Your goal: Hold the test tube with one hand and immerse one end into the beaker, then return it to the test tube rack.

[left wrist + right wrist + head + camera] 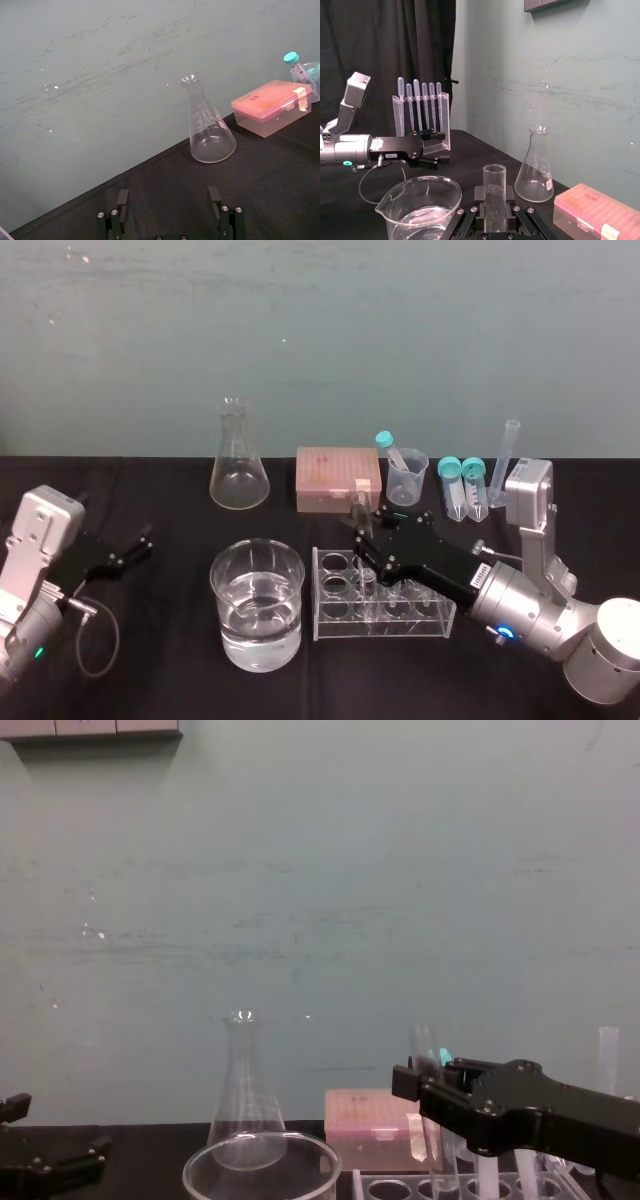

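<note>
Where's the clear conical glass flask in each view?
Head view: clear conical glass flask at back, left of centre.
Chest view: flask low, left of centre.
Left wrist view: flask by the wall.
Right wrist view: flask by the wall.
Shared landmark: pink rectangular box beside it.

**Tight by the rack, open at left**

The wide clear glass beaker (pixel 257 635) stands just beside the whitish-clear plastic test tube rack (pixel 400 625), with a narrow gap between them. A pink rectangular box (pixel 338 480) and a small clear cup (pixel 407 480) stand close behind the rack. Bare black table (pixel 160 640) lies open left of the beaker.
</note>
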